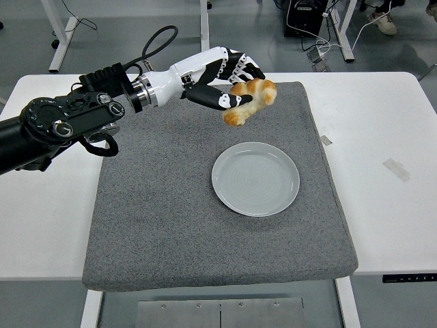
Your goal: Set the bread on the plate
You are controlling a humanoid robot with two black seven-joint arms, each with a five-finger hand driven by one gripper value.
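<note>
A golden-brown croissant-shaped bread [252,99] is held in my left hand [229,80], above the far part of the grey mat. The hand's white and black fingers [217,100] are curled around the bread's left side. The bread hangs well above the mat and the plate. A round pale grey plate [255,179] lies empty on the mat, right of its middle. The left arm reaches in from the left edge. The right arm is out of view.
A thick grey mat [164,219] covers the middle of the white table [382,205]. Two bits of tape [396,169] lie on the table to the right. Desk legs and cables stand on the floor beyond the far edge.
</note>
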